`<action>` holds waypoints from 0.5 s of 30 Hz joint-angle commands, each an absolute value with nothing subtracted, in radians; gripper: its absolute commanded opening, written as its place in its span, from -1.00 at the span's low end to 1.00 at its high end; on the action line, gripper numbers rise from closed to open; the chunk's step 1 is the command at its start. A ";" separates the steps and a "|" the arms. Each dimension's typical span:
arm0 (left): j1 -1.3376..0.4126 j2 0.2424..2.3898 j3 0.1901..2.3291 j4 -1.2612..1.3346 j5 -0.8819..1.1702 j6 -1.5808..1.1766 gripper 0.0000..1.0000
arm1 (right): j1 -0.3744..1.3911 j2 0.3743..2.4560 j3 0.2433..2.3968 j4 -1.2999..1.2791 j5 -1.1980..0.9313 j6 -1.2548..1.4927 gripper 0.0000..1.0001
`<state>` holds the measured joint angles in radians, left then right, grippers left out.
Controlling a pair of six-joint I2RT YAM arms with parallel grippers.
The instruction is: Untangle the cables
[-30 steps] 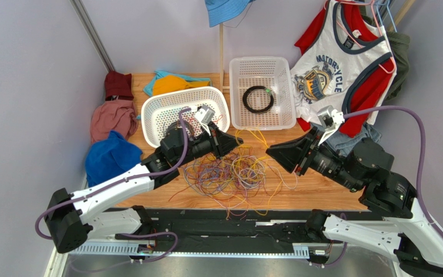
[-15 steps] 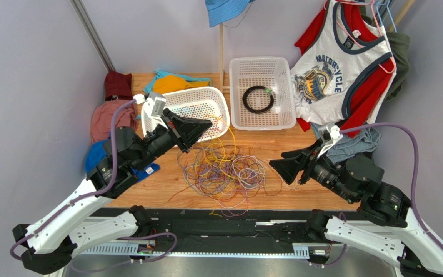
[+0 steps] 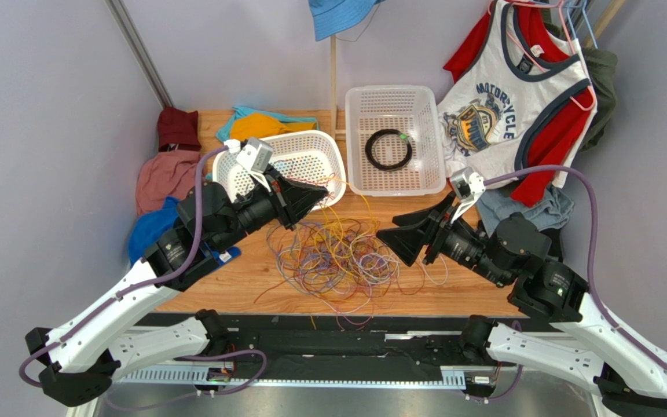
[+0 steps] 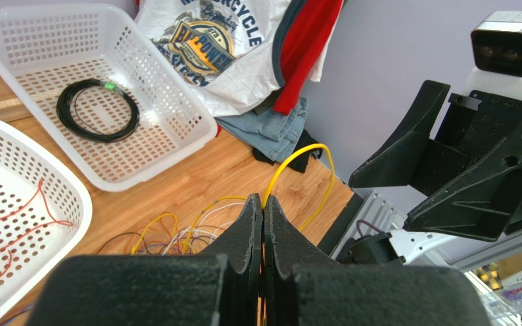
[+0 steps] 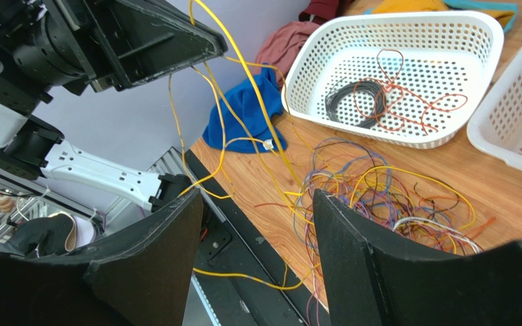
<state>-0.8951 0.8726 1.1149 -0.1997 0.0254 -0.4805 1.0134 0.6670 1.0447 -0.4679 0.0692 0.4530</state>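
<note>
1 tangled heap of thin multicoloured cables [image 3: 337, 261], left black gripper [image 4: 262, 204] clamped 1 thin yellow cable [image 4: 304, 151], right black gripper [image 5: 257, 198] stood wide apart.

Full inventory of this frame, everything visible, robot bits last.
cables: one tangle, yellow, orange, purple, white, table centre
yellow cable: one, runs up from tangle
baskets: two, white, back of table; left basket holds orange wire and dark coil, right basket holds black coil
clothes: several, mixed colours; heap far left, tank top hanging right
table: one, wood, under everything
left gripper: shut on yellow cable
right gripper: open, empty, right of tangle
</note>
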 commanded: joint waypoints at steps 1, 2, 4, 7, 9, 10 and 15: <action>-0.899 0.867 1.143 -0.187 0.041 -0.465 -1.00 | 1.017 0.706 1.065 -0.371 0.037 0.428 0.27; -0.899 0.868 1.143 -0.187 0.041 -0.465 -1.00 | 1.017 0.715 1.063 -0.368 0.037 0.428 0.27; -0.899 0.868 1.143 -0.186 0.041 -0.465 -1.00 | 1.017 0.738 1.060 -0.364 0.054 0.425 0.24; -0.899 0.870 1.144 -0.186 0.046 -0.465 -1.00 | 1.017 0.764 1.051 -0.348 0.061 0.420 0.22; -0.899 0.873 1.146 -0.187 0.048 -0.465 -1.00 | 1.017 0.775 1.048 -0.334 0.052 0.420 0.21; -0.899 0.873 1.146 -0.187 0.051 -0.465 -1.00 | 1.017 0.782 1.048 -0.324 0.048 0.419 0.22; -0.899 0.873 1.147 -0.190 0.057 -0.466 -1.00 | 1.014 0.804 1.051 -0.310 0.064 0.413 0.16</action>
<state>-0.8951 0.8745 1.1149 -0.2020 0.0364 -0.4805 1.0134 0.7990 1.0439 -0.3790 0.0578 0.4377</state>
